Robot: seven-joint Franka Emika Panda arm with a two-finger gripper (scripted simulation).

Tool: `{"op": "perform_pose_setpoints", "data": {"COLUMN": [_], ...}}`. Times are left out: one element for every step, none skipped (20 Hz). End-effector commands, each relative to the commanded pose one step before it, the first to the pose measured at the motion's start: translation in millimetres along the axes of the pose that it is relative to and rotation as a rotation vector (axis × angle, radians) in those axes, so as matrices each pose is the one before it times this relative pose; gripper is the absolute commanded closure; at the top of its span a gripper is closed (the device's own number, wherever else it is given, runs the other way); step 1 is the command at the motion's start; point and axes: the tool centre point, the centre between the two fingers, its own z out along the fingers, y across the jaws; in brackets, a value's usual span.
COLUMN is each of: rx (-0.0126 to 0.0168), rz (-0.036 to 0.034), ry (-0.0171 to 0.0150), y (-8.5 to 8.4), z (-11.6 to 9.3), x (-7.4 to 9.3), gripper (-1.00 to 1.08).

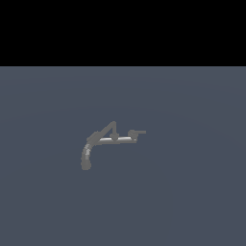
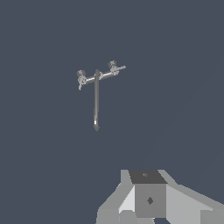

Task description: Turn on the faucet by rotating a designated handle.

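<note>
Hand (image 2: 151,199) shows only as a pale grey block at the edge of the wrist view; its fingers are out of sight, so whether it is open or holding anything cannot be told. It is well apart from the faucet (image 2: 97,87), with bare worktop (image 2: 175,109) between, and nothing touches the fixture. In the exterior view, where the arm is absent, the handle (image 1: 137,132) is the short stub at the bar's end toward that view's right, lying roughly level and pointing right. My reading: the approach is not begun.
</note>
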Motion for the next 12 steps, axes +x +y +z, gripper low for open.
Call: {"op": "perform_pose_setpoints", "data": {"rx": [-0.00019, -0.0001, -0.0001, -0.00009, -0.00008, -0.00008, -0.00007, -0.00005, -0.00004, -0.00003, -0.00002, -0.00001], "rz": [0.05071, 0.02254, 0.02336, 0.02409, 0.02463, 0.02473, 0.02475, 0.02477, 0.02478, 0.02477, 0.02475, 0.02472], "ry": [-0.00171, -0.00059, -0.00061, -0.00063, -0.00065, -0.00066, -0.00066, -0.00066, -0.00067, -0.00067, -0.00068, -0.00068], "y": [-6.58, -3.01, -3.12, -3.23, -3.31, -3.33, -3.34, -3.36, -3.37, -3.37, -3.38, -3.38], "z": [15.57, 6.85, 7.1, 7.33, 7.5, 7.53, 7.54, 7.55, 7.56, 7.56, 7.56, 7.55], "x": [8.2, 3.74, 3.89, 4.02, 4.13, 4.16, 4.17, 4.19, 4.2, 4.21, 4.22, 4.23], "gripper": [1.08, 1.08, 1.08, 1.08, 1.08, 1.08, 1.08, 1.08, 1.08, 1.08, 1.08, 1.08]}}
